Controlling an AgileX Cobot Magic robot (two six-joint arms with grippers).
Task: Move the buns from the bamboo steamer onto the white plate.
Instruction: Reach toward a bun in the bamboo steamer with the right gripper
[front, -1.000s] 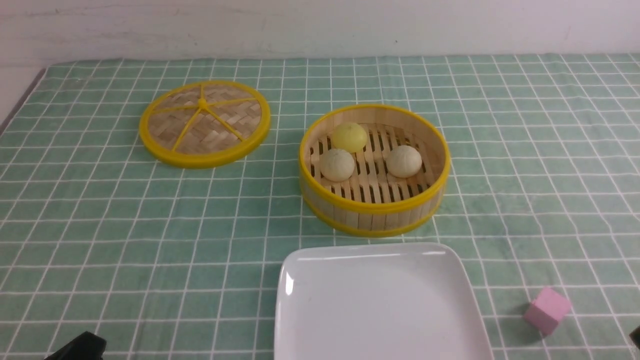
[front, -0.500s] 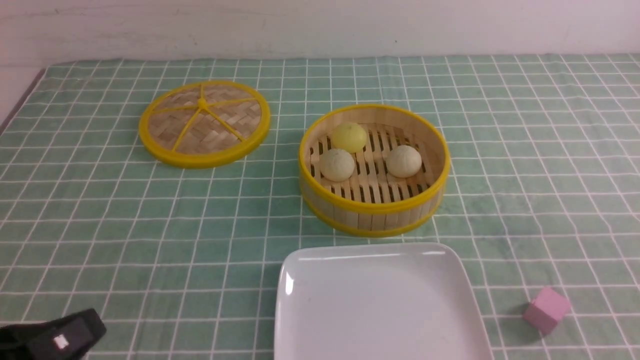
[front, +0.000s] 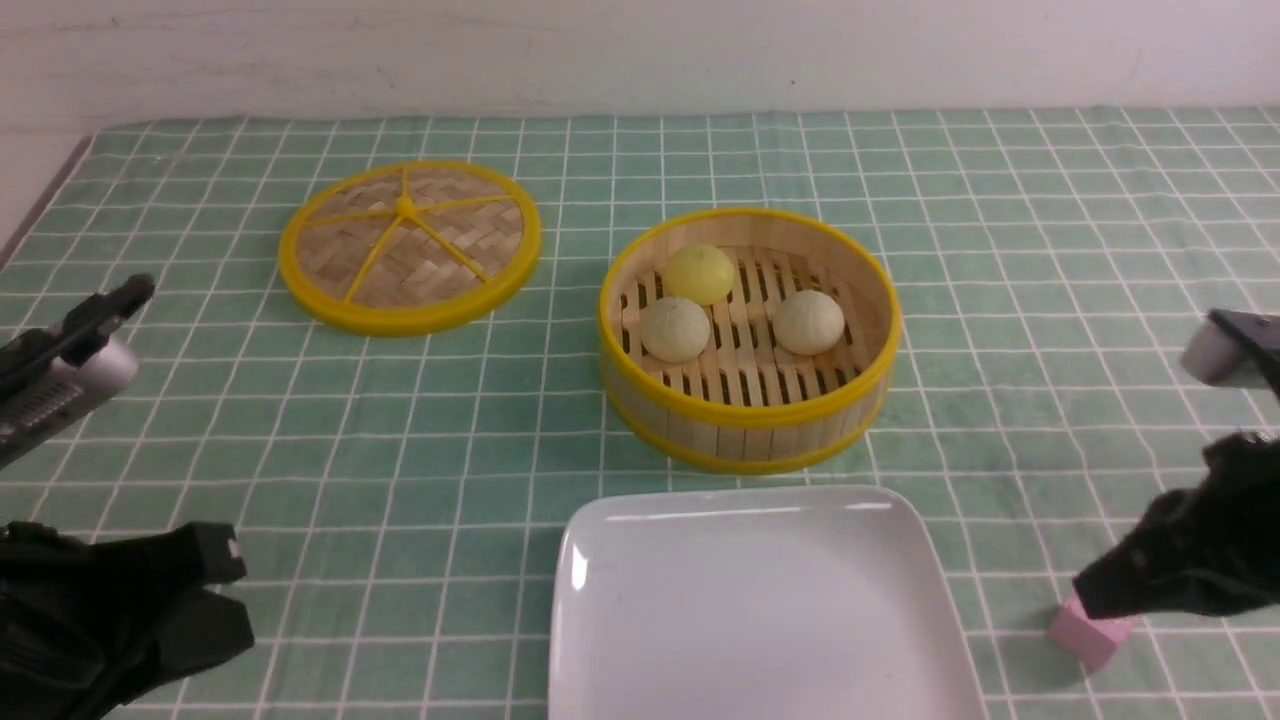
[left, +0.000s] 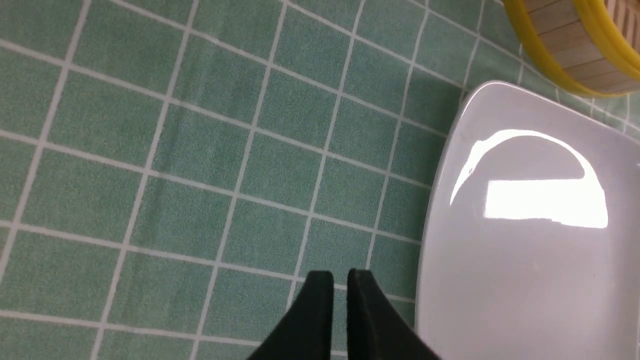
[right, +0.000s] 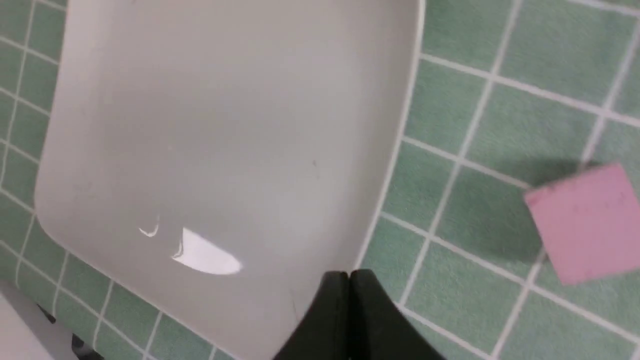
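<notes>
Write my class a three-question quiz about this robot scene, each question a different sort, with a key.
1. Count: how many round buns sit inside the round bamboo steamer with yellow rims?

2. True or false: the small pink cube is on the large square white plate.

3. Multiple choice: which thing lies to the left of the steamer in the front view?
A) the flat woven disc lid with yellow spokes
B) the white plate
C) the pink cube

Key:
1. Three: two pale beige buns and one pale yellow
2. False
3. A
</notes>
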